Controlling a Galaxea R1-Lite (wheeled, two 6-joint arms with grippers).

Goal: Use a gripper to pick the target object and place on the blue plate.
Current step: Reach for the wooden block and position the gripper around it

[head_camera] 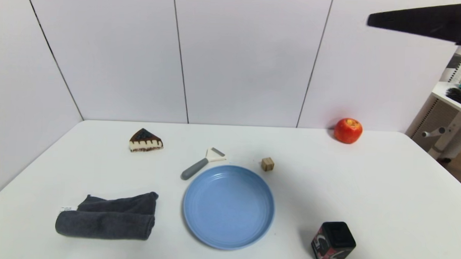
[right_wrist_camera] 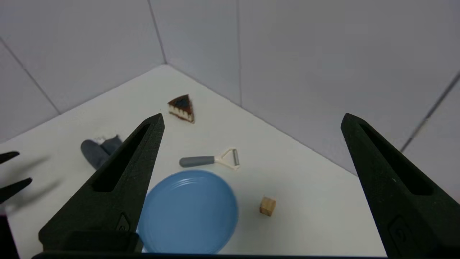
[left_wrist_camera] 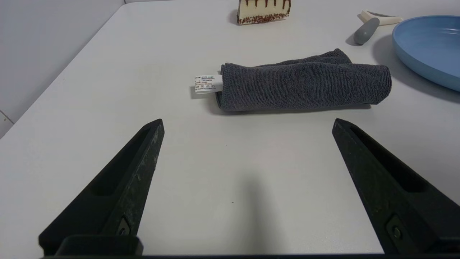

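Black and spread wide, the fingers of the right hand (right_wrist_camera: pixel 251 122) hold nothing; it hangs high over the right front of the white tabletop (head_camera: pixel 385 196), and in the head view only a dark finger (head_camera: pixel 418 21) juts in at the upper right corner. Looking down from that hand, the nearest things below it are the blue plate (right_wrist_camera: pixel 188 212) and, just beside the plate's rim but apart from it, the small tan wooden cube (right_wrist_camera: pixel 267 206). The cube sits on the bare tabletop, not on the plate. A little farther out from the hand lies a grey-handled peeler (right_wrist_camera: pixel 210 160), its handle end close to the plate's far rim. Beyond that are a rolled dark grey towel (right_wrist_camera: pixel 99 151) and, farthest off near the wall corner, a wedge of cake (right_wrist_camera: pixel 182 108).

The left hand (left_wrist_camera: pixel 248 124) is low over the near left part of the tabletop, its fingers also wide apart and empty. Straight ahead of it lies the towel (left_wrist_camera: pixel 305 84) with its white tag toward the left edge, then the plate's rim (left_wrist_camera: pixel 424 50) off to one side, the peeler (left_wrist_camera: pixel 368 28), and the cake (left_wrist_camera: pixel 264 10) farthest away.

In the head view a red apple (head_camera: pixel 347 130) rests by the back wall, and a red patterned box with a black top (head_camera: pixel 333 243) stands near the front edge, right of the plate (head_camera: pixel 196 220), with the cube (head_camera: pixel 267 164) at the plate's far right.
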